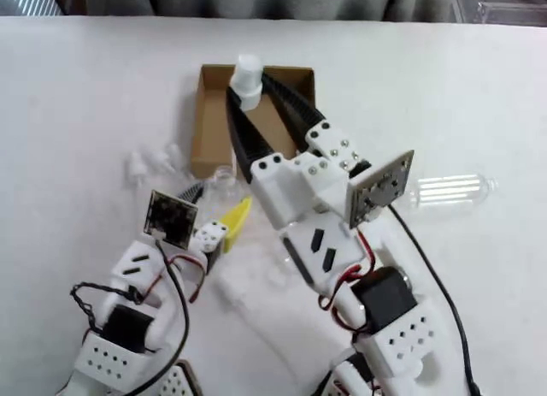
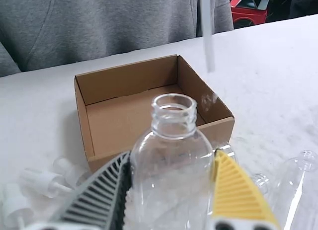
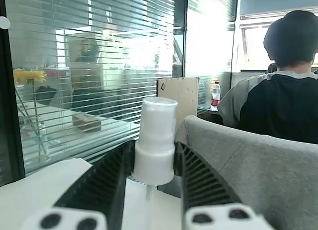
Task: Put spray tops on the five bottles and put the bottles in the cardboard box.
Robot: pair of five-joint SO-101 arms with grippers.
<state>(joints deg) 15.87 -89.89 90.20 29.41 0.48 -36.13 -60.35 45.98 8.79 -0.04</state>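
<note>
While L gripper clamps bottle, R gripper pinches spray top above box.

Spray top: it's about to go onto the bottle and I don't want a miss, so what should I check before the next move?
1. Grip: right hand clamps spray top upright: ok.
2. Hold: left hand has bottle upright: ok.
3. Neck: bottle mouth uncapped: ok.
4. Alignment: dip tube hangs farther off, near the cardboard box wall, not over the neck: not ok.
5. Destination: cardboard box open side up: ok.
</note>
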